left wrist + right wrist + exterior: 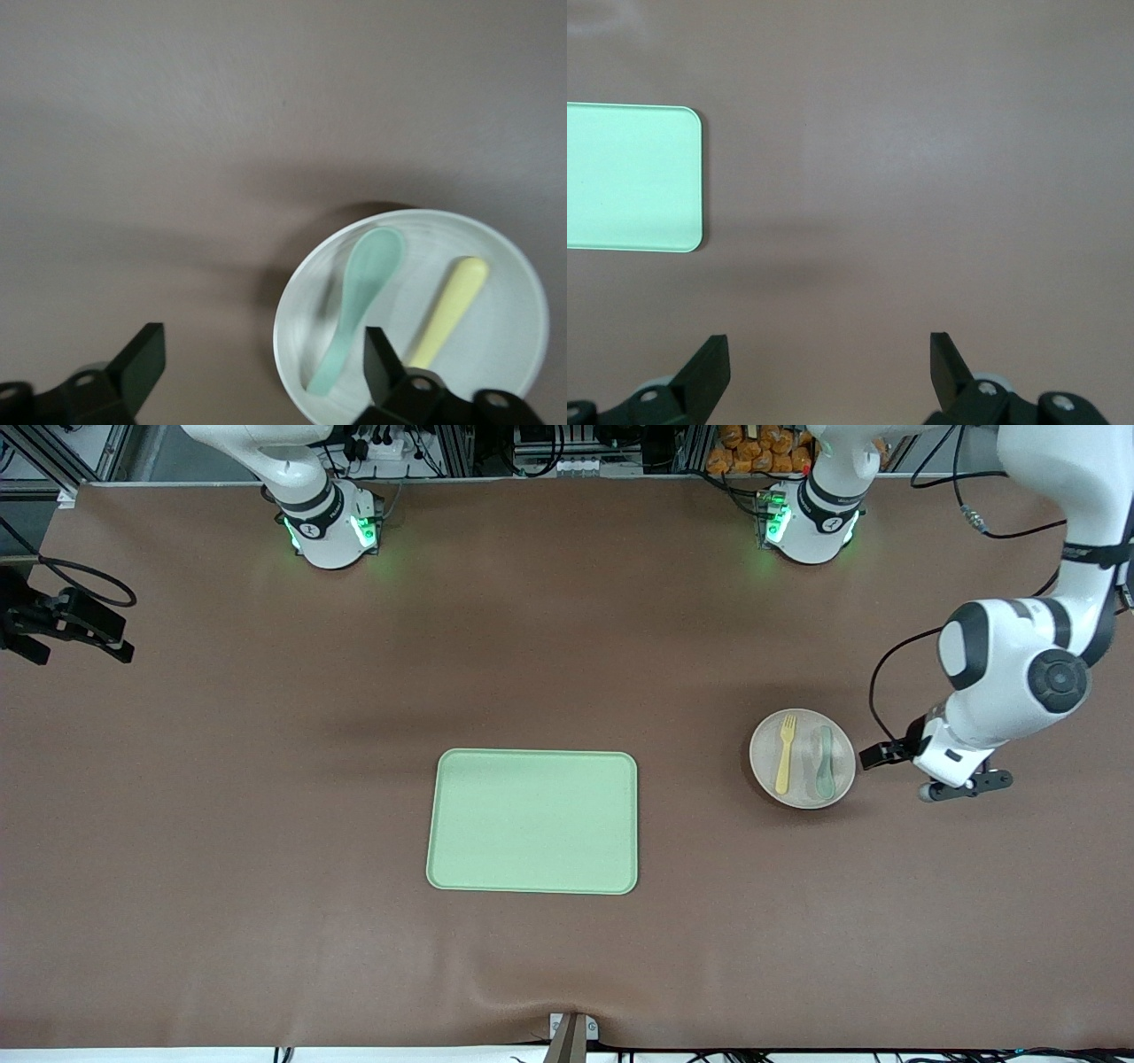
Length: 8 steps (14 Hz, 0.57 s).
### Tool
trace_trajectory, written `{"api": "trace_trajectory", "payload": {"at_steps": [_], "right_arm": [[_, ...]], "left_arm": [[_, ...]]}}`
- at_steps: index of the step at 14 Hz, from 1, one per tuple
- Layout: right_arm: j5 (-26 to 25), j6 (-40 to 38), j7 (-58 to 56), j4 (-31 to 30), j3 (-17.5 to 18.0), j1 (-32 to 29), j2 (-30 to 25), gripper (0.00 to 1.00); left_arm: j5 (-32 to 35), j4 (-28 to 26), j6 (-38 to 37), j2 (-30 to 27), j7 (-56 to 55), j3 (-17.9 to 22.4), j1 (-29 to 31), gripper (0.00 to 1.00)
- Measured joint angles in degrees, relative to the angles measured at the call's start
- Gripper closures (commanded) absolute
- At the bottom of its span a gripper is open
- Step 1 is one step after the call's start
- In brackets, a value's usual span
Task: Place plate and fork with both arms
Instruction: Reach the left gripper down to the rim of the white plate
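The beige-pink plate (803, 728) lies on the table toward the left arm's end, with the pale yellow fork (785, 755) and a muted green spoon (825, 762) side by side on it. My left gripper (939, 775) hovers open and empty just beside the plate, toward the left arm's end. The left wrist view shows the gripper (261, 341) with one finger over the plate's rim (292, 301), the spoon (363, 292), and the fork's handle (452, 305); its tines are hidden. My right gripper (53, 624) waits open and empty, raised at the right arm's end; its wrist view (828, 341) shows bare table under it.
The rectangular light-green tray (533, 821) lies empty at the table's middle, nearer to the front camera than the arm bases; its corner shows in the right wrist view (629, 177). Brown mat covers the table. Cables hang by the left arm.
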Motion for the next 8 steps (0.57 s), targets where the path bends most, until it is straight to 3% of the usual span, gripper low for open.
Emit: {"api": "trace_trajectory", "payload": {"at_steps": [5, 8], "right_arm": [[0.0, 0.0, 0.0, 0.0, 0.0, 0.0, 0.0, 0.0], [0.0, 0.0, 0.0, 0.0, 0.0, 0.0, 0.0, 0.0]], "left_arm": [[0.0, -4.4, 11.0, 6.1, 0.0, -1.0, 0.0, 0.27], [-0.1, -4.6, 12.4, 7.1, 0.0, -1.5, 0.0, 0.32]]}}
